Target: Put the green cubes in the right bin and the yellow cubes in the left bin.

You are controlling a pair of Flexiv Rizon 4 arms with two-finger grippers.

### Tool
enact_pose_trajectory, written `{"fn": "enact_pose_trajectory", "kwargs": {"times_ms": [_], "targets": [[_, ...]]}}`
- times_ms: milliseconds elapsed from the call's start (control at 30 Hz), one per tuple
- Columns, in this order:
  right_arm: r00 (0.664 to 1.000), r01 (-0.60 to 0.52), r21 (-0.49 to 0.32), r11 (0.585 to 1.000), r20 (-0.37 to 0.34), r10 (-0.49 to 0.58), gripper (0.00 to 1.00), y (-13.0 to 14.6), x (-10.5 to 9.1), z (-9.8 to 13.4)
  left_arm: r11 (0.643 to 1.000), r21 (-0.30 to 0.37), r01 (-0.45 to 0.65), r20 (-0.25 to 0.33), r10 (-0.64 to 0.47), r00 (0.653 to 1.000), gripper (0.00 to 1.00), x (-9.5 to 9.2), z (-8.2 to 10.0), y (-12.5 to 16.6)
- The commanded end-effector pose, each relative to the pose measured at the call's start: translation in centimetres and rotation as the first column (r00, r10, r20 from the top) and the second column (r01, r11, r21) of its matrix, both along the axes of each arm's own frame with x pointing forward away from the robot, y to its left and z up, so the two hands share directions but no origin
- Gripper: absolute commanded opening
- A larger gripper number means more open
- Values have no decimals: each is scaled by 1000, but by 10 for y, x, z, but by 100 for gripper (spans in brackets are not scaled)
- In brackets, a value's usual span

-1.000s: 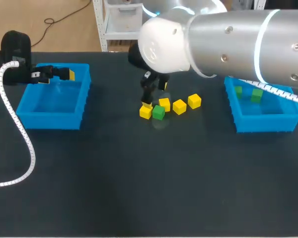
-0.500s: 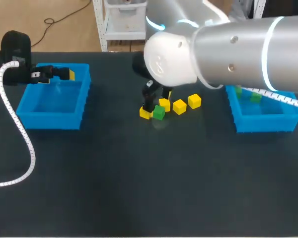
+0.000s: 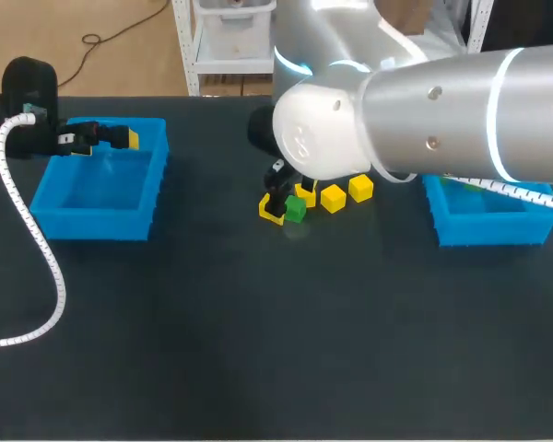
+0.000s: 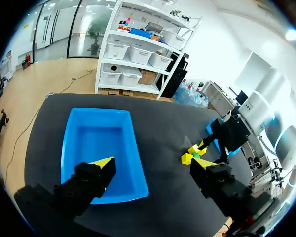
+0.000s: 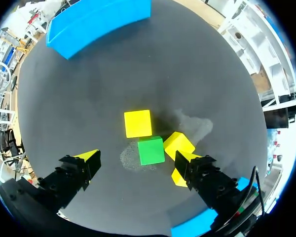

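A dark, matte black table (image 3: 258,350) spreads wide and flat across the whole scene, and a little behind its middle it bears a faint pale greyish patch (image 5: 195,121), which may be a scuff or only a sheen of light, hard to tell from here.

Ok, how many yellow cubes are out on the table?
4, clustered mid-table: one beside the green cube, one behind it, two towards the right bin. The right arm may hide others.
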State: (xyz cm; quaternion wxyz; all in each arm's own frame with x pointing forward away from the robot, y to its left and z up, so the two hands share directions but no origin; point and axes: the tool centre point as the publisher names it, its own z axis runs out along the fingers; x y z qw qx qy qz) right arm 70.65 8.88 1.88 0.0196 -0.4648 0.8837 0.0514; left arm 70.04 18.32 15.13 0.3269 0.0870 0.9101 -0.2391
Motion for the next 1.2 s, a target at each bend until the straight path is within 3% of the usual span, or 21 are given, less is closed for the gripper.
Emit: {"fn": "enact_pose_trajectory", "kwargs": {"times_ms": [33,1200], "targets": [[1000,4,-1,1000,12,-4,100,-1,-3,1,1000,-7,4,6,-4,1000,100,-1,-1,1],[999,28,-4,1000,-31,-28,100,1,-10,-19,1000,-7,4,6,-4,1000,100,-1,-1,1]]}}
